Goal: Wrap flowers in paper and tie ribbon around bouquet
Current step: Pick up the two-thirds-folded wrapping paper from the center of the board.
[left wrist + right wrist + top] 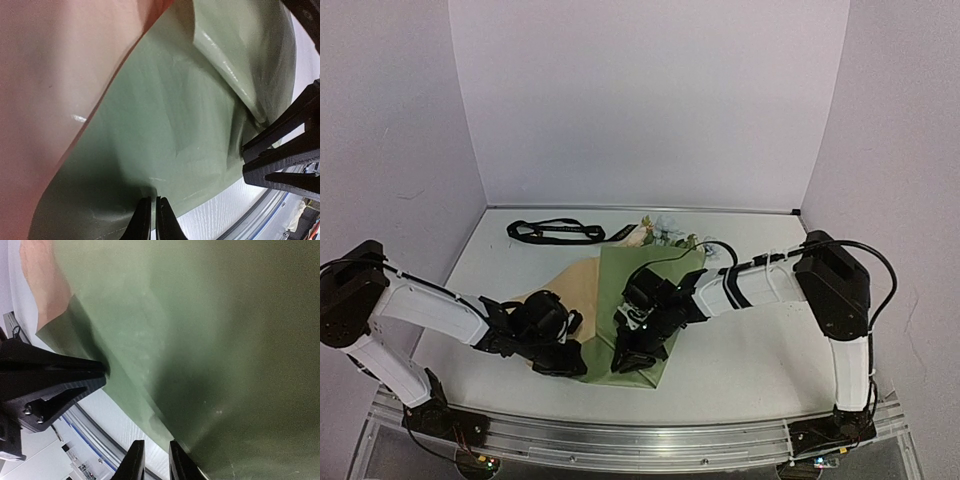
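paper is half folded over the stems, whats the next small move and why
Probably the left pincer, shut on the near edge of the paper, should move left, away from the right pincer, to the paper's left edge. The tan face still shows on the left, the flowers peek out at the far end, and the ribbon lies untouched, so the wrap looks unfinished.

Your arms pair white links with black joints; a thin black cable (pixel 880 262) loops at 3 o'clock, and each pincer's fingers (pixel 150 220) are matte black.
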